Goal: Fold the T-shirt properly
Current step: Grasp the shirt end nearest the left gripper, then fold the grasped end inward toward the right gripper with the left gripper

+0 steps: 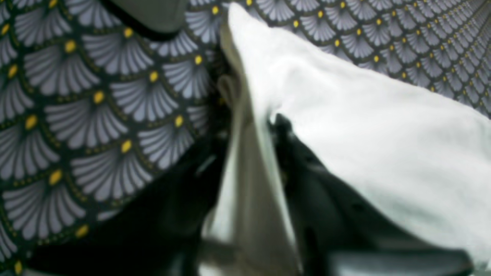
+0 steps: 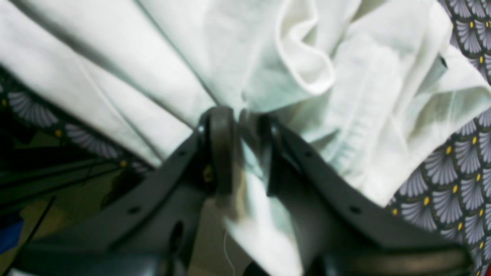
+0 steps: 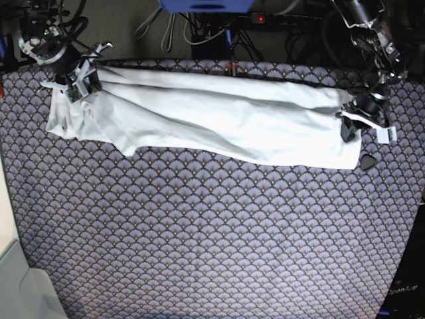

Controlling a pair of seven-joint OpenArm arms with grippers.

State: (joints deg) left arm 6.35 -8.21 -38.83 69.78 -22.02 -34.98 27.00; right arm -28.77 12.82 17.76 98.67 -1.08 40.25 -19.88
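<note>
the large white thin-cloth t-shirt (image 3: 212, 123) lies as a long band across the far side of the scallop-patterned counter (image 3: 199, 239). right end effector (image 2: 245, 153) clamps one end, left end effector (image 1: 249, 161) clamps the other. judgement: move the left end effector's end, hold the other still.

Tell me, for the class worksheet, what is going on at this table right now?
A two-armed robot is folding a white T-shirt on a scallop-patterned cloth. The shirt lies stretched in a long band across the far side. The right gripper has its jaws closed on bunched fabric at one end. The left gripper has cloth between its jaws at the other end. The shirt is only partly folded, still wrinkled.
</note>
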